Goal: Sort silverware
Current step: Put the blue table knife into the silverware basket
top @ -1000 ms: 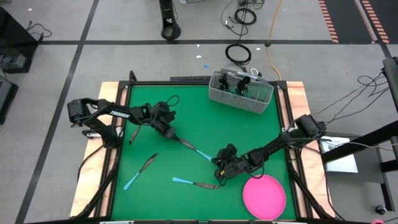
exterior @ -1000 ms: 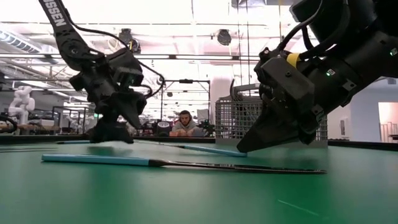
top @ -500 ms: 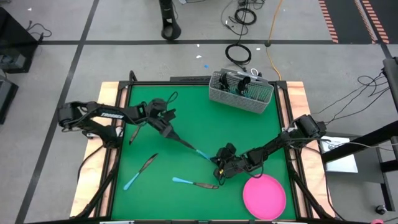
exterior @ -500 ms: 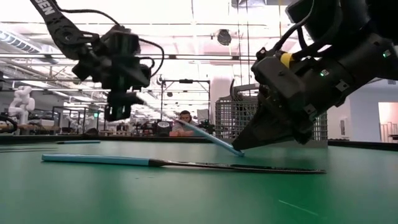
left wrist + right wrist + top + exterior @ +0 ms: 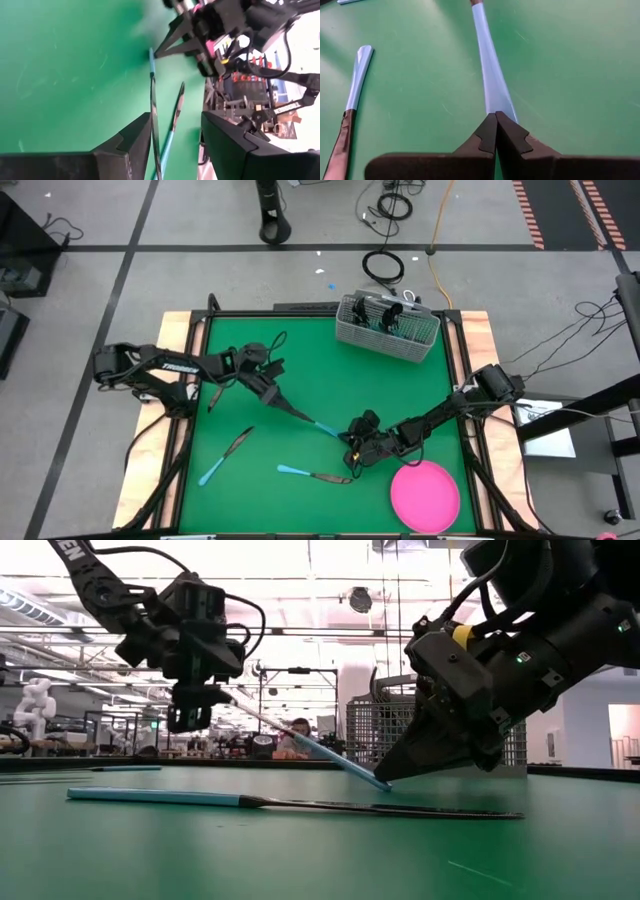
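Since a second ago the left gripper (image 5: 268, 387) has risen off the green table (image 5: 400, 395), and the piece of silverware (image 5: 303, 417) it was bent over now slopes: its dark metal head is up at the left gripper's fingertips and its light blue handle runs down and away to the tip of the right gripper (image 5: 350, 442), which has stayed where it was. In the low view the piece (image 5: 300, 740) slants from the raised left gripper (image 5: 193, 710) down to the right gripper (image 5: 385, 777) at the table surface. The left gripper's fingers stand partly apart, and the thin head passes between them beside one finger (image 5: 131, 145); the grip itself is not clear to see. The right gripper's fingers (image 5: 485, 135) are pressed fully together, their tip touching the handle's end (image 5: 492, 82). Another utensil (image 5: 313, 473) lies flat just beside the right gripper, a third (image 5: 225, 454) lies below the left gripper, and the wire caddy (image 5: 388, 327) stands well beyond both.
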